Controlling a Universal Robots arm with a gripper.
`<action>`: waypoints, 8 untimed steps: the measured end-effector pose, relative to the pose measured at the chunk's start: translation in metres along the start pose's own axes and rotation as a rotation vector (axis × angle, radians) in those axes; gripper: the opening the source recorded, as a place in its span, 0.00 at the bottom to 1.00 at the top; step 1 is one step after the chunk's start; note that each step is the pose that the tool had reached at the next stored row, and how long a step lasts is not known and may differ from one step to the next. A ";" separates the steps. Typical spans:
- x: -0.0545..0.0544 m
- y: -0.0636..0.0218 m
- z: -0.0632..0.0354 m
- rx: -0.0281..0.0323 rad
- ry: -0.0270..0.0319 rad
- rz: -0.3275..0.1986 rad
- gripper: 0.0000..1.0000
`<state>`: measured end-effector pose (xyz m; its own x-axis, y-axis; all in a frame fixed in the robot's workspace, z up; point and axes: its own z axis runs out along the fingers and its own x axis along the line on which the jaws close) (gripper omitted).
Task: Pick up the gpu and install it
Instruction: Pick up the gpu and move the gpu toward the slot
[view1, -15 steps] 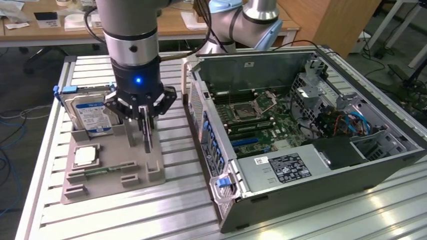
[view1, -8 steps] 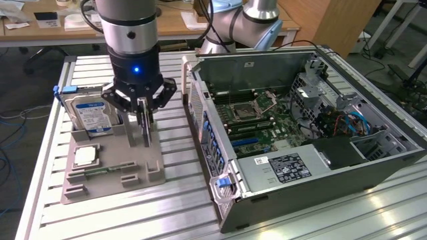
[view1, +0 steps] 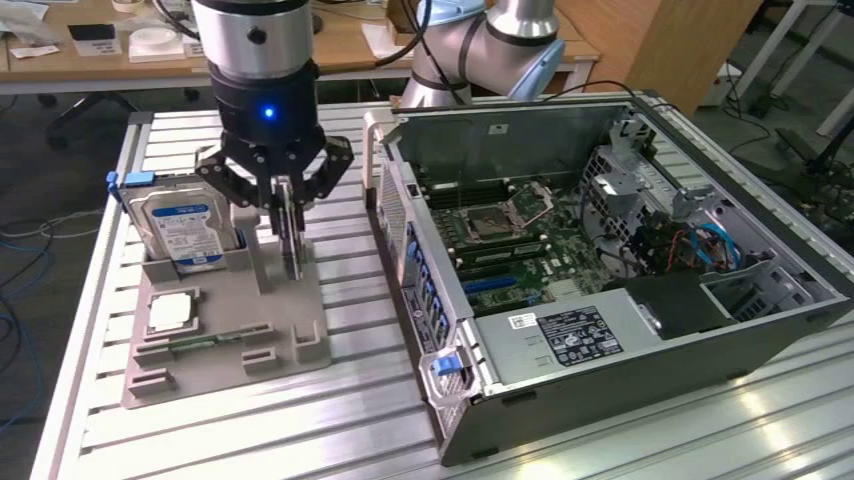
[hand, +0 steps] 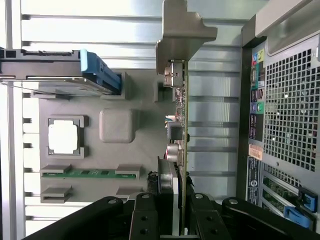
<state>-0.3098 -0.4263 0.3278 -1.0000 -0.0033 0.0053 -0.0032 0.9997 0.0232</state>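
Observation:
The gpu (view1: 290, 245) stands on its edge over the grey holder tray (view1: 267, 300), thin and dark from this side. My gripper (view1: 283, 205) comes straight down on its top edge, fingers closed against both faces. In the wrist view the gpu (hand: 183, 125) runs edge-on, with the green board and small components showing and its silver end bracket (hand: 182, 35) at the far end. My gripper (hand: 172, 222) clamps the card between the black fingers (hand: 145, 220). Whether the card's lower edge still sits in the tray slot I cannot tell.
The open PC case (view1: 747, 330) lies to the exterior view's right, motherboard (view1: 521, 250) exposed; its perforated rear panel (hand: 290, 100) is close beside the card. In the tray sit a blue-labelled hard drive (view1: 187, 225), a CPU chip (view1: 174, 312) and a RAM stick (view1: 200, 345).

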 end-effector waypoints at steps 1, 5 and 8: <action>0.000 0.0001 -0.0031 0.0000 0.0000 0.000 0.28; 0.000 0.0004 -0.0162 0.0000 0.0000 0.000 0.28; 0.000 0.0006 -0.0263 0.0000 0.0000 0.000 0.28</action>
<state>-0.3098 -0.4263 0.3541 -1.0000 -0.0033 0.0053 -0.0032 0.9997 0.0232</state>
